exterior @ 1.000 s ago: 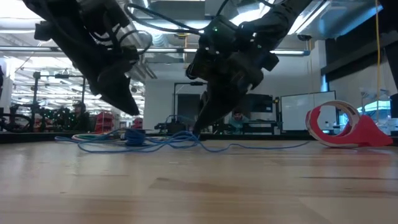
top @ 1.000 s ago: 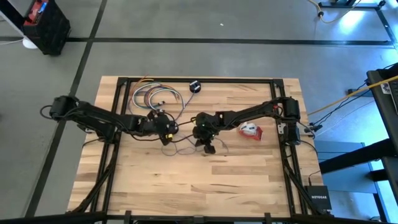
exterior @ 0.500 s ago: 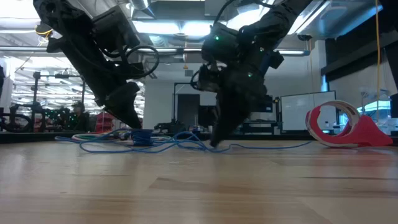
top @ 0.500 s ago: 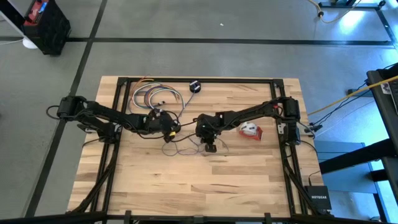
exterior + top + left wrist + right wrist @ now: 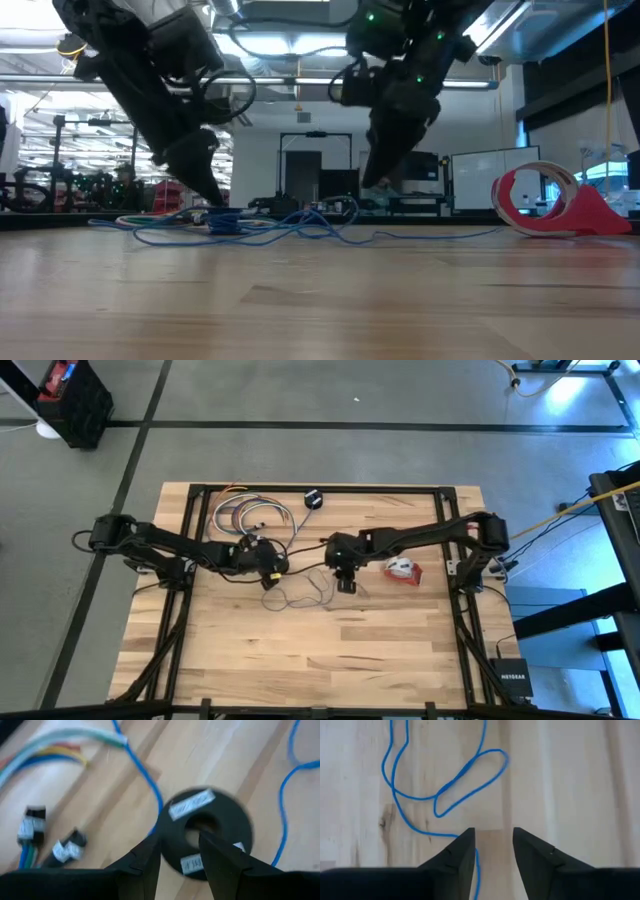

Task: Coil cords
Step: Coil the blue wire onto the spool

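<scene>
pale wooden plank tabletop (image 5: 300, 660) under bright workshop ceiling lights carries the thin blue cord (image 5: 445, 795) in loose loops; right gripper (image 5: 492, 850) hovers spread above it, left gripper (image 5: 180, 857) hovers near the black round puck (image 5: 210, 827).

There are two robot arms, and each one has one claw: a left claw (image 5: 268, 579) and a right claw (image 5: 346, 584). One thin blue cord (image 5: 305, 596) lies in loops between the claws. One black round puck (image 5: 207, 832) sits right at the left claw. One bunch of colored wires (image 5: 245, 516) lies behind the left claw. One red tape holder (image 5: 403, 570) sits beside the right claw. There is one wooden worktop (image 5: 320, 660).
</scene>
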{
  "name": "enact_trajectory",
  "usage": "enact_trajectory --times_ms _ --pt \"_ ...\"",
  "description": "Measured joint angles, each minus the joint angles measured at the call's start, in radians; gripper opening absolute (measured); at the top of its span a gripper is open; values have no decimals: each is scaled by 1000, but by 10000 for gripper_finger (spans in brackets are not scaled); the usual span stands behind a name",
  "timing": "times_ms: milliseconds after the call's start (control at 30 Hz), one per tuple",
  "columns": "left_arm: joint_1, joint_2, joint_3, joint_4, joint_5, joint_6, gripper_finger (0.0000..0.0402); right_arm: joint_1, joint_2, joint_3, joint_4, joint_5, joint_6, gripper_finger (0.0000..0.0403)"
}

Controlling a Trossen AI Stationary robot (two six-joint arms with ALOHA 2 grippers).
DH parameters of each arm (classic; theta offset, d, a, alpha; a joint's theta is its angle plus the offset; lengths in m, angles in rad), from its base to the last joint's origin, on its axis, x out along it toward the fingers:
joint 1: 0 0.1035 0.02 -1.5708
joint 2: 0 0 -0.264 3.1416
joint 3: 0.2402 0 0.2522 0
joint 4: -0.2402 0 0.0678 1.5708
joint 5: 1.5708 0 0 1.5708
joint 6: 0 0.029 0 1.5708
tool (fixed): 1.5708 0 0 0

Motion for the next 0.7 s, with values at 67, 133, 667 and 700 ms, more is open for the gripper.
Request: enact_trajectory --times_ms 67,133,667,700 --pt "-5 -20 13 8 -1 13 127 0 -18 0 -25 28 -2 138" --pt "-15 -34 28 17 -5 34 127 3 -31 -1 -58 52 -1 138" --pt "0 33 55 391 314 264 127 164 -169 -501 586 217 0 138" --pt "7 47 55 426 339 269 127 164 -164 -527 646 218 -18 138"
